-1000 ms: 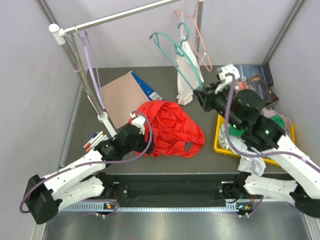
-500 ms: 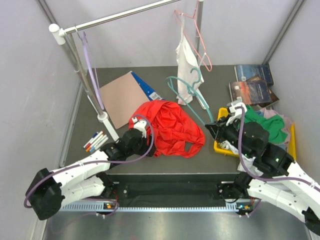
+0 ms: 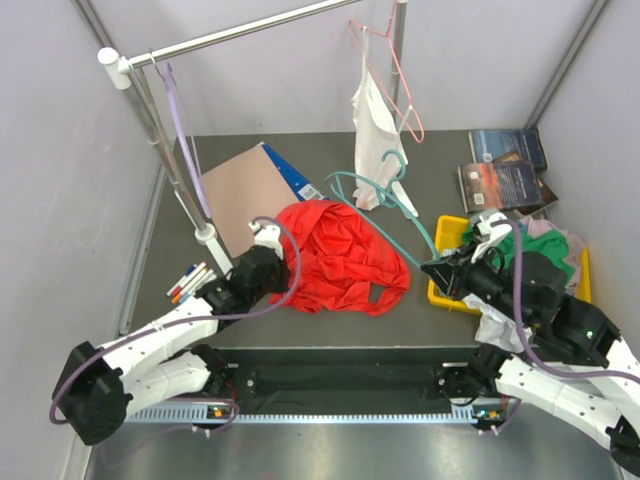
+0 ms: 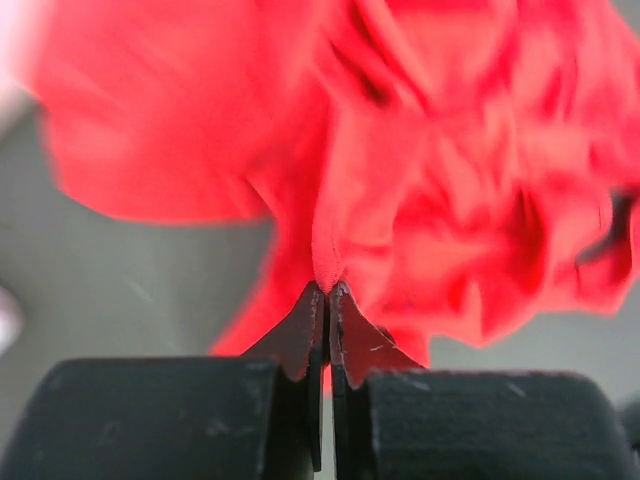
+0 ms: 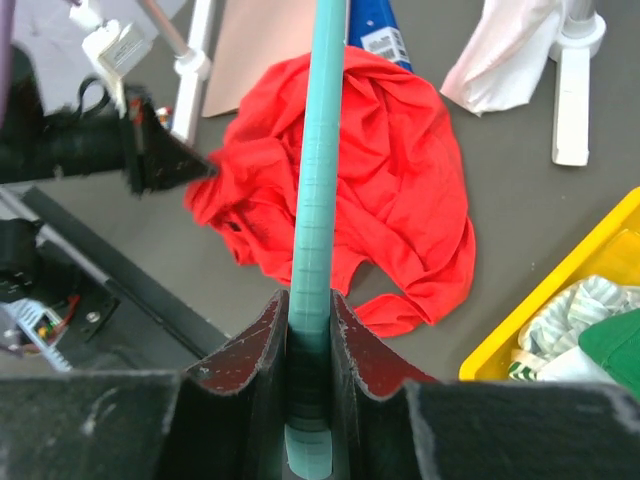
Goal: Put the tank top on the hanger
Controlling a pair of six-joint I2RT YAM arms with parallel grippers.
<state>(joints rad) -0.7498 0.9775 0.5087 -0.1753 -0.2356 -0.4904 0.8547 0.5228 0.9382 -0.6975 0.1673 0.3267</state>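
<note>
1. Writing: the blue folder carries a white label with a barcode, its print too small to read. The covers of the books at far right are illegible as well.
2. The tank top lies crumpled on the table's middle, between the two arms.
3. The left gripper has its fingers together, pinching a fold at the tank top's left edge.
4. The right gripper is clamped on one arm of the hanger. The hanger is off the table and slants far-left from the gripper over the tank top's right side.
5. The hanger's hook overlaps the hem of the white top – contact cannot be told. The white top hangs on a pink hanger from the rail.
6. Around: a lavender hanger at the rail's left, a brown board beside the folder, markers near left, and a yellow bin of clothes at right, just behind the right gripper.
</note>
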